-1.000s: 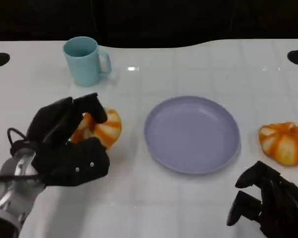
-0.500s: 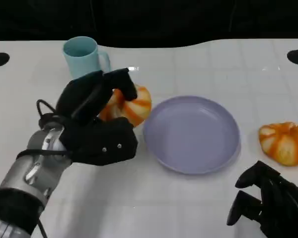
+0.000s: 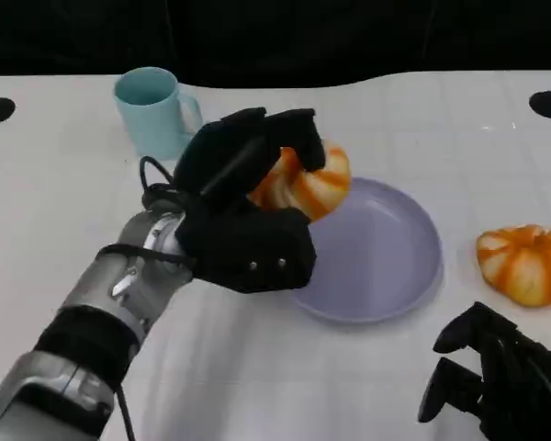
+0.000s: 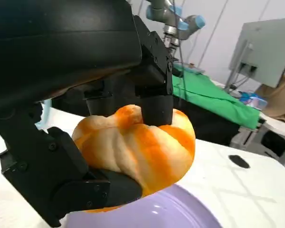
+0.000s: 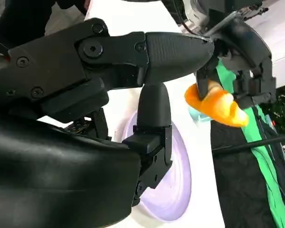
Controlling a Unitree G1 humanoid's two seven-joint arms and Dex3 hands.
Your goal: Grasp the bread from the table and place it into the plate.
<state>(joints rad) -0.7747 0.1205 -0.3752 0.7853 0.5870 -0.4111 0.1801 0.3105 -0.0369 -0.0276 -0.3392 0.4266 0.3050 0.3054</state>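
Head view: orange-striped, lobed bread (image 3: 308,184)

Plate (image 3: 386,266) bare over middle and right side; left hand (image 3: 243,207) with bread (image 3: 308,184) hangs above its left rim. Mug (image 3: 151,110) stands behind; second bread (image 3: 523,265) right, well apart.

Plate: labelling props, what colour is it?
Plain pale lavender plate, best seen in the head view.
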